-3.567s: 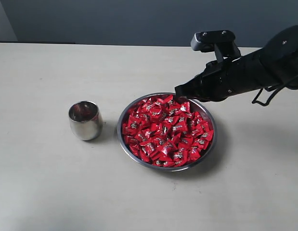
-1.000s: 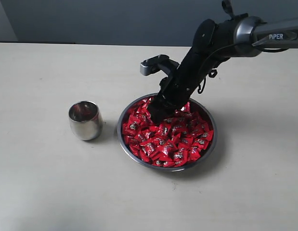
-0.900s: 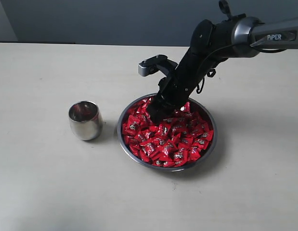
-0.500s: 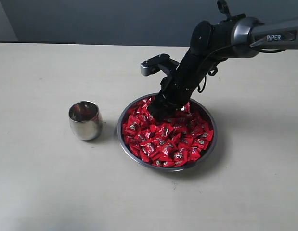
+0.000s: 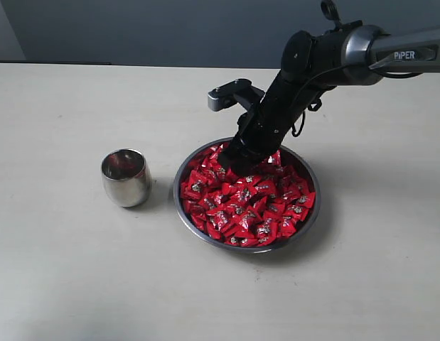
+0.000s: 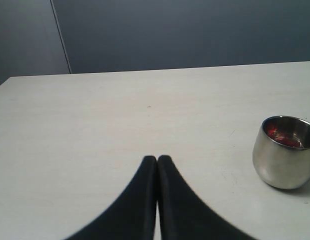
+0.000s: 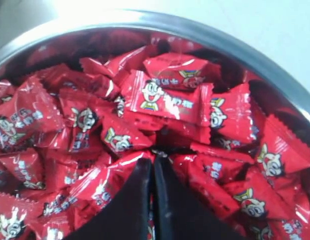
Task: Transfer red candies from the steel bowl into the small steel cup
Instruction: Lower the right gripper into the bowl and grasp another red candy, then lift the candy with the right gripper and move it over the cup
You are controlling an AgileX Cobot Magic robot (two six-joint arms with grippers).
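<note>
A: Right wrist view: right gripper [image 7: 152, 159] has its jaws pressed together, tips down in the red candies [image 7: 167, 102]. Can't tell if a wrapper is pinched between them.
B: How will they handle?
A: Light, crinkly, slick foil in a loose heap, so I'd expect sliding. Best bet is to take a top one across its body. A thin crimped edge may slip out.
B: Layout?
A: Exterior: candies fill the steel bowl [image 5: 242, 248], centre-right. The gripper is at the pile's upper left. The small steel cup [image 5: 125, 177] sits left of the bowl, apart from it.
B: View differences?
A: Only the right wrist shows those tips; the exterior hides them. The exterior and the left wrist both look into the cup: red inside, candy or reflection unclear. Left gripper [image 6: 157, 159] is closed and empty.
</note>
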